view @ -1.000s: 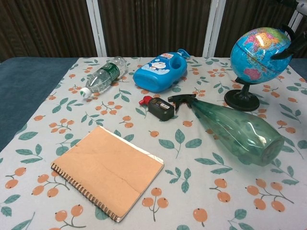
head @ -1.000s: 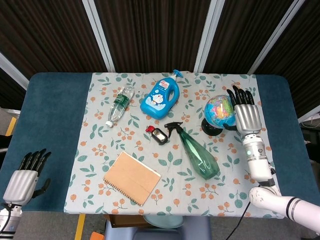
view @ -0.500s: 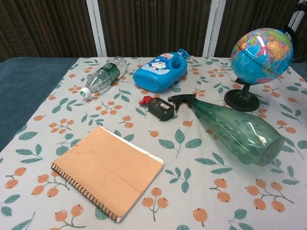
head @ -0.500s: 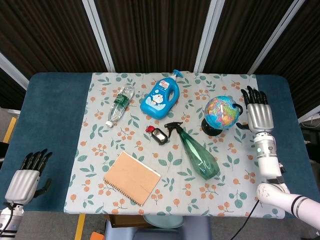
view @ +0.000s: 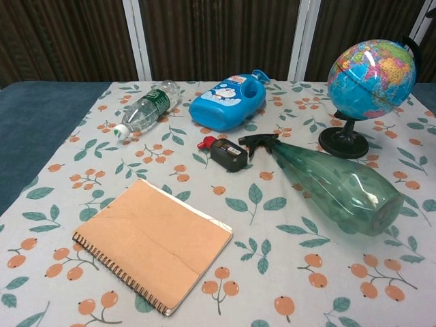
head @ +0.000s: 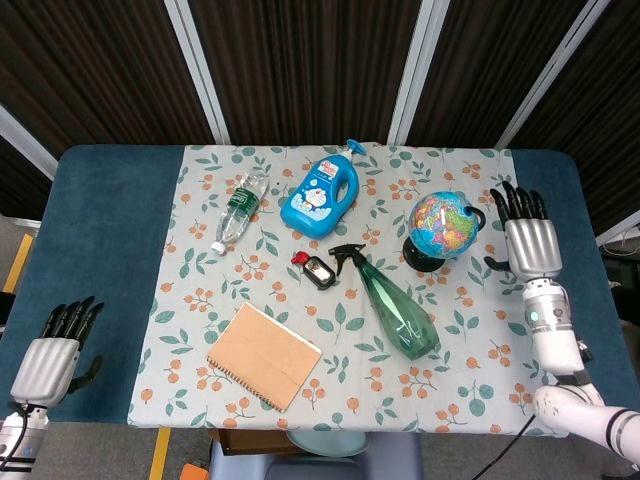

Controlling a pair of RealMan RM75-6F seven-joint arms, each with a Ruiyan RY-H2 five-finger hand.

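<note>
My right hand (head: 527, 238) hovers over the table's right side, fingers spread and holding nothing, a short way right of the small globe (head: 443, 225) (view: 370, 69) on its black stand. My left hand (head: 52, 355) stays over the table's near left corner, fingers apart and empty; the chest view shows neither hand. A green spray bottle (head: 390, 302) (view: 334, 182) lies on its side in front of the globe.
On the floral cloth (head: 200, 300) lie a spiral notebook (head: 264, 355) (view: 152, 243), a clear water bottle (head: 240, 210) (view: 146, 107), a blue detergent jug (head: 321, 191) (view: 229, 102) and a small black and red device (head: 314, 268) (view: 225, 153). Blue tabletop (head: 110, 240) borders the cloth.
My right hand has drawn away from the globe to the right and nearer the table edge. The globe stands where it was. The left hand has barely moved.
</note>
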